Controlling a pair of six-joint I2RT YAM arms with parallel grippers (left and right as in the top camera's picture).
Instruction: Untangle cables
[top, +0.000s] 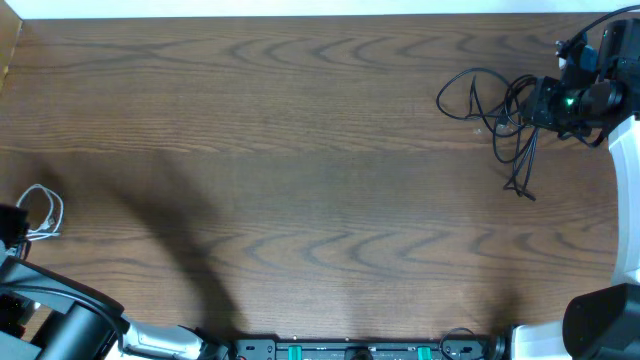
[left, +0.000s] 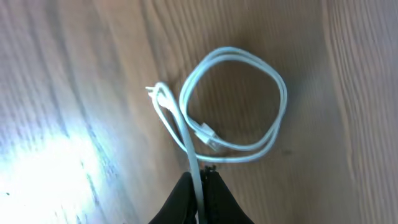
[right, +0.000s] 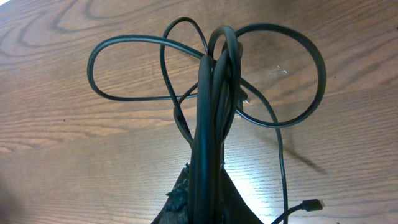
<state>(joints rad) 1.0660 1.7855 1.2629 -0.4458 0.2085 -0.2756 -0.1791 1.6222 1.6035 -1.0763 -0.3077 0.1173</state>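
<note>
A white cable (left: 283, 102) lies coiled in a small loop on the wooden table (top: 300, 150), its plug (left: 207, 134) inside the loop. My left gripper (left: 200, 179) is shut on a strand of it at the table's far left edge (top: 12, 225). The black cables (right: 214, 93) hang in a tangled bundle with wide loops spreading over the wood. My right gripper (right: 208, 177) is shut on that bundle at the far right (top: 545, 100). One black plug end (right: 313, 204) hangs in the air beside the fingers. In the overhead view the black cables (top: 521, 160) trail toward me.
The right arm's body (top: 625, 170) runs down the right edge, with its base (top: 600, 320) at the lower right. The left arm's base (top: 60, 325) fills the lower left corner. A rail with green fittings (top: 350, 350) lines the front edge.
</note>
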